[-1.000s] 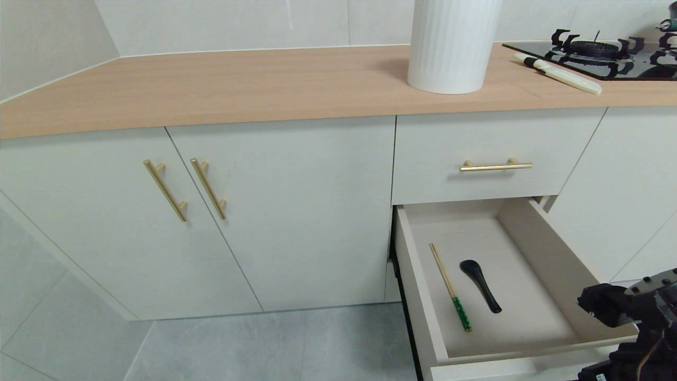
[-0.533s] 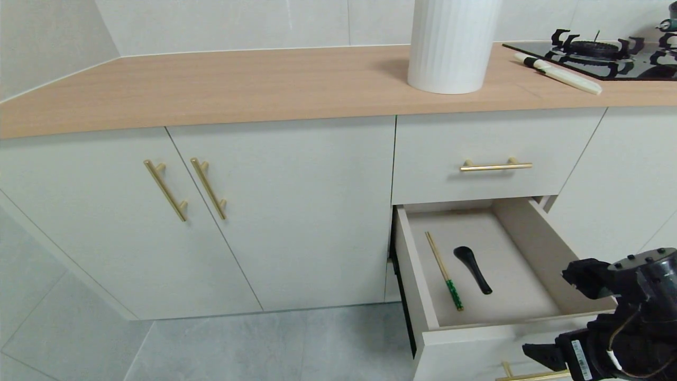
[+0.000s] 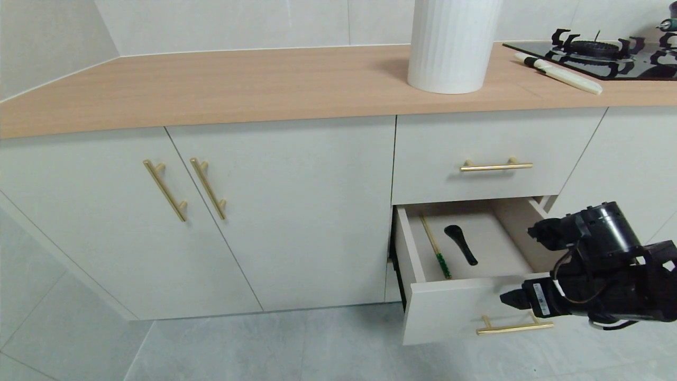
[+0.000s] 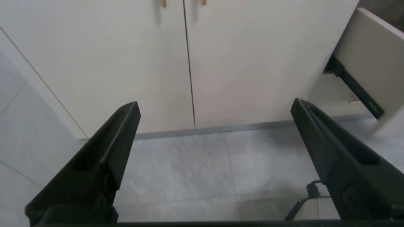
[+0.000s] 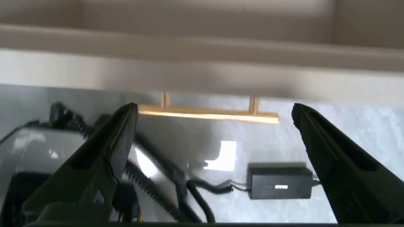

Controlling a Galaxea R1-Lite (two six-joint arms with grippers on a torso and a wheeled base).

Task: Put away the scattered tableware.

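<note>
The lower drawer (image 3: 455, 312), at the lower right of the head view, has slid partway shut. A second ago it stood fully out; now only its front part is uncovered, and its front panel and gold handle (image 3: 515, 324) have come into the frame. The chopsticks (image 3: 435, 247) and the black spoon (image 3: 461, 244) have ridden back with it and lie side by side on the drawer floor, chopsticks along the left wall, spoon just beside them, not touching.

The right gripper (image 5: 211, 113) has moved from the bottom right corner to the drawer's front. Its jaws are spread wide and hold nothing. Whether a finger touches the panel cannot be told – the arm hides the drawer's right front corner.

The left gripper (image 4: 213, 110) is also wide open and empty, facing the cabinet doors (image 4: 252, 57) and grey floor.

On the wooden counter (image 3: 238, 90) at upper right stands a white ribbed container (image 3: 452, 45), with a pale knife (image 3: 558, 74) beside the black stove (image 3: 597, 55). The upper drawer (image 3: 492, 137) is shut. A black power adapter (image 5: 281, 180) lies on the floor beneath the drawer.
</note>
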